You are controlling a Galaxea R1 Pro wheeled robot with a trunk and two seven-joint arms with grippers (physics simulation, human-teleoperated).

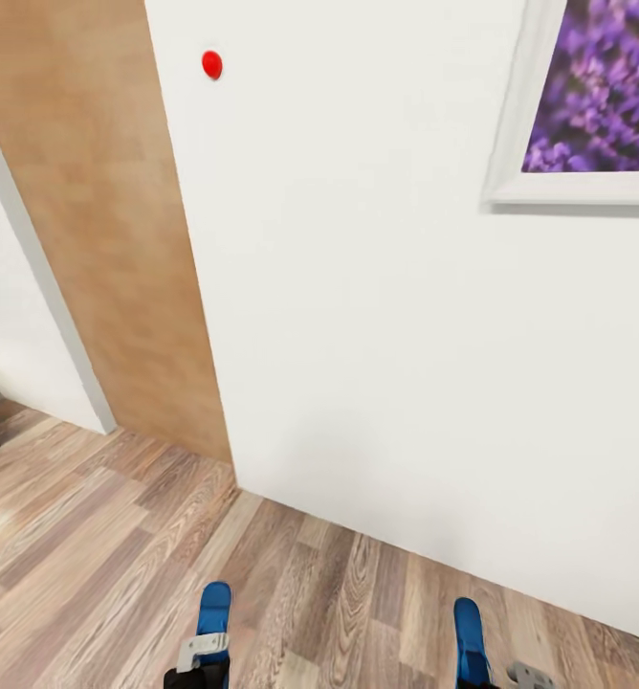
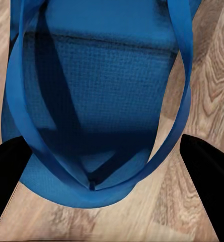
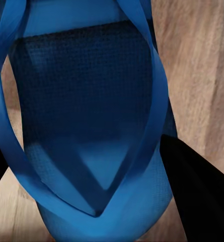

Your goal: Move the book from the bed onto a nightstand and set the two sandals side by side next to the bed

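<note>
Two bright blue sandals hang above the wood-plank floor, one in each gripper. At the bottom of the head view, my left gripper (image 1: pixel 203 668) is shut on the left sandal (image 1: pixel 214 607), and my right gripper (image 1: pixel 496 679) is shut on the right sandal (image 1: pixel 469 632). The left wrist view looks straight onto its sandal (image 2: pixel 106 101), which sits between the black fingers (image 2: pixel 207 176). The right wrist view has the other sandal (image 3: pixel 86 111) with its strap, pressed against a black finger (image 3: pixel 197 191). The bed, the book and the nightstand are out of view.
A white wall (image 1: pixel 377 316) stands close in front, with a framed purple flower picture (image 1: pixel 597 96) high on the right and a small red dot (image 1: pixel 211 64). A light brown door (image 1: pixel 109 220) is at the left. Wood floor (image 1: pixel 99 536) stretches left.
</note>
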